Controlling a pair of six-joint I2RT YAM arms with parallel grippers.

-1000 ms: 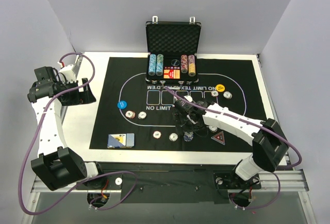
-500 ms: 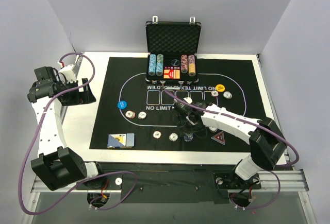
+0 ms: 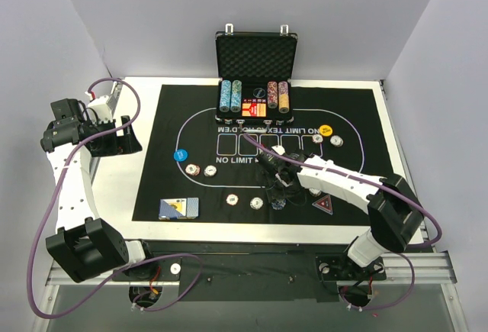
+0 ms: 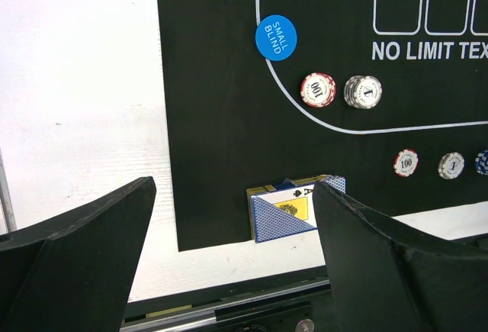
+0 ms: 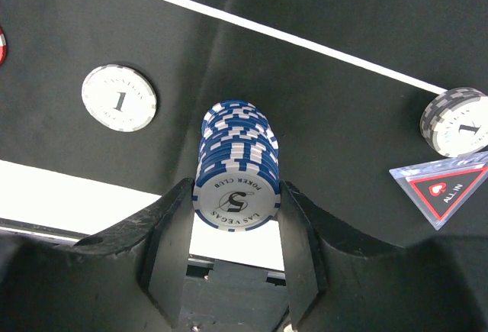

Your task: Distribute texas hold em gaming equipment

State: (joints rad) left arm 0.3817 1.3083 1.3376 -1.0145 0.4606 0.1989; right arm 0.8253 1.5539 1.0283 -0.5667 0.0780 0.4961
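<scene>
My right gripper (image 3: 276, 185) (image 5: 235, 221) is shut on the top of a stack of blue striped chips (image 5: 236, 156) (image 3: 278, 204) that stands on the mat near its front edge. A white "1" chip (image 5: 119, 98) lies to its left. A grey "1" stack (image 5: 456, 121) and the black-red triangular marker (image 5: 446, 187) (image 3: 323, 204) lie to its right. My left gripper (image 3: 122, 143) (image 4: 232, 256) is open and empty, off the mat's left side. The card deck (image 3: 178, 207) (image 4: 293, 214) lies at the mat's front left. The blue disc (image 3: 180, 155) (image 4: 275, 37) and yellow disc (image 3: 325, 130) lie on the mat.
The black case (image 3: 254, 80) with chip columns stands open at the back. Single chips (image 3: 192, 169) (image 3: 232, 199) (image 3: 336, 140) are spread over the black lettered mat (image 3: 152, 187). White table surface (image 4: 84, 103) lies left of the mat.
My right gripper has shifted slightly toward the near edge and down over the blue chip stack. The left arm has not moved.
</scene>
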